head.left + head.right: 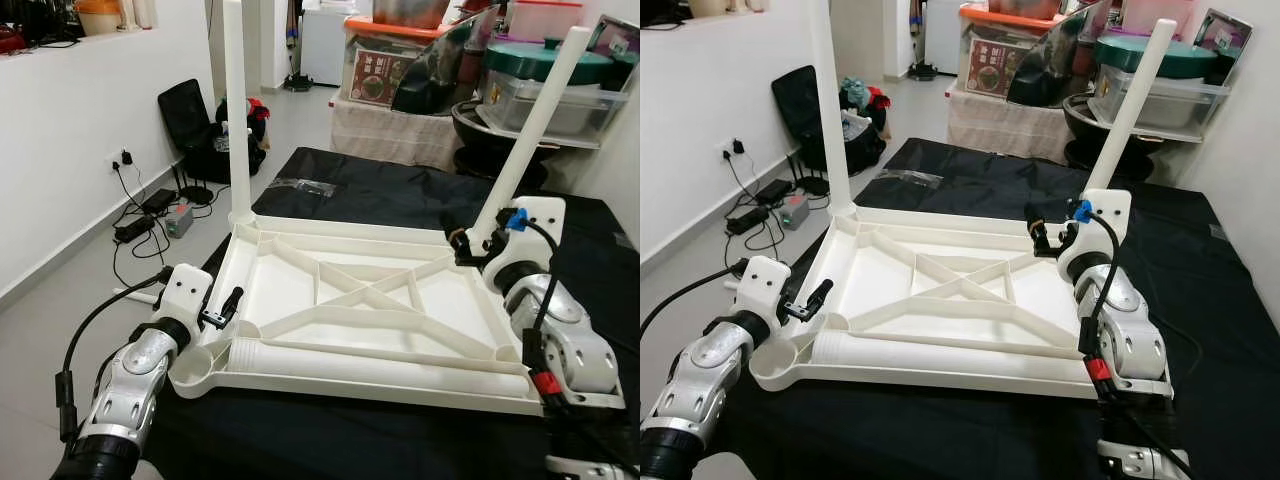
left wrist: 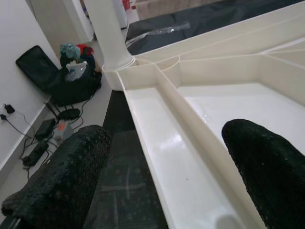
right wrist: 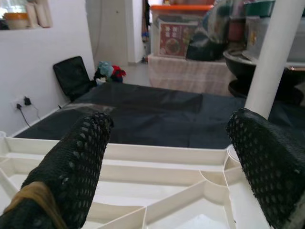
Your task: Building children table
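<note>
Tabletop (image 1: 370,300) of the children table lies upside down on the black cloth (image 1: 400,190), its ribbed underside facing up, which I think is done so the legs can be pushed into the corner sockets from above. Going from the left, my left gripper (image 1: 222,310) is at the near left edge of the tabletop, just above the empty round socket (image 1: 195,372); in the left wrist view its fingers (image 2: 71,176) are spread wide apart, one on each side of the side rail, and they hold nothing. Behind it, one white leg (image 1: 236,110) already stands upright in the far left corner. A third leg (image 1: 380,362) lies flat along the near edge, I judge it waits there to be fitted next. Further right, another leg (image 1: 530,130) stands in the far right corner but leans outward, so I believe it is not fully seated. My right gripper (image 1: 462,247) is just beside the base of this leg, fingers (image 3: 71,162) wide open and empty, probably placed to straighten it. Two near corners remain without legs.
</note>
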You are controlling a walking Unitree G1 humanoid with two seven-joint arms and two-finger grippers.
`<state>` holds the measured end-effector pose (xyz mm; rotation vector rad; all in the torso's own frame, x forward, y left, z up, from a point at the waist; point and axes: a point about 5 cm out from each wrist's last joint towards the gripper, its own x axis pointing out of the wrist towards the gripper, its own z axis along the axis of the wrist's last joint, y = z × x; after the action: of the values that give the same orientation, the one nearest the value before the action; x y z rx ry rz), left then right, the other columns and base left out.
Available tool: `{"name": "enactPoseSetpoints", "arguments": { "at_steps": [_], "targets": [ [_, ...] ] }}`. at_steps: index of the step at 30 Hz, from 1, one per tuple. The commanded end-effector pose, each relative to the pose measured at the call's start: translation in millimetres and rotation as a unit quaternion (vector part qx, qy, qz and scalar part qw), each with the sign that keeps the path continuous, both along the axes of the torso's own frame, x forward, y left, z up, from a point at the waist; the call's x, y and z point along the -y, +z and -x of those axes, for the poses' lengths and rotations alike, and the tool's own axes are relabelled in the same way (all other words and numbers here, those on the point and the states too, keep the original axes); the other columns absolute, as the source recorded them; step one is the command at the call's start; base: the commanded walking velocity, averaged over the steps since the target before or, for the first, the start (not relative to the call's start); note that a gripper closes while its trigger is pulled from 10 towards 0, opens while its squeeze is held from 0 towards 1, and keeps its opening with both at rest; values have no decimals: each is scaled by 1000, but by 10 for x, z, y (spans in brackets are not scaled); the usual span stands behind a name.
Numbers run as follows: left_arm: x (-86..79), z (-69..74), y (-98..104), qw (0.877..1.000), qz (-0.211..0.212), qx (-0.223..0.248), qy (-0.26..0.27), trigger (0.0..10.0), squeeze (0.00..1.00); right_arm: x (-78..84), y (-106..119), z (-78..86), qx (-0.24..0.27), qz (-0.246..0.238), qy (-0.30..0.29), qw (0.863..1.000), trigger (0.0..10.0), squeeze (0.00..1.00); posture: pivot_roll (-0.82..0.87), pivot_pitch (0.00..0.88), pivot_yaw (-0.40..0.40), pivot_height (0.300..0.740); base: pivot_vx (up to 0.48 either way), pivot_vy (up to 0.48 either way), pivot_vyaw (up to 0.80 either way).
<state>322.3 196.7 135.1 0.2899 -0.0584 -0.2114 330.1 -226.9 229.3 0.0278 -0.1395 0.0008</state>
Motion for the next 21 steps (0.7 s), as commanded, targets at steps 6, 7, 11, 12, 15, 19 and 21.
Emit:
{"name": "enactPoseSetpoints", "arguments": {
  "at_steps": [6, 7, 11, 12, 15, 19, 21],
  "targets": [
    [198, 65, 291, 994, 43, 67, -78, 10000, 0, 128, 23, 66, 16, 17, -17, 1000, 10000, 1000, 49, 0, -105, 740, 0, 0, 0],
    [198, 65, 291, 994, 43, 67, -78, 10000, 0, 128, 23, 66, 16, 17, -17, 1000, 10000, 1000, 49, 0, -105, 740, 0, 0, 0],
    [374, 218, 305, 983, 39, 51, -170, 10000, 0, 136, -83, 106, -2, 82, -37, 996, 10000, 1000, 52, 0, -101, 740, 0, 0, 0],
    [378, 265, 290, 981, 36, 44, -184, 10000, 0, 150, -124, 125, -7, 103, -49, 993, 10000, 0, 54, 0, -101, 740, 0, 0, 0],
    [341, 336, 280, 979, 47, 30, -194, 10000, 0, 199, -181, 168, -11, 122, -69, 990, 10000, 0, 60, 0, -103, 740, 0, 0, 0],
    [319, 399, 282, 973, 107, -4, -202, 10000, 0, 218, -200, 206, -14, 105, -59, 993, 10000, 0, 65, 0, -103, 740, 0, 0, -588],
    [320, 434, 271, 968, 134, -27, -210, 10000, 0, 216, -198, 214, -13, 93, -53, 994, 10000, 0, 65, 0, -101, 740, 0, 0, -800]
  ]
}}
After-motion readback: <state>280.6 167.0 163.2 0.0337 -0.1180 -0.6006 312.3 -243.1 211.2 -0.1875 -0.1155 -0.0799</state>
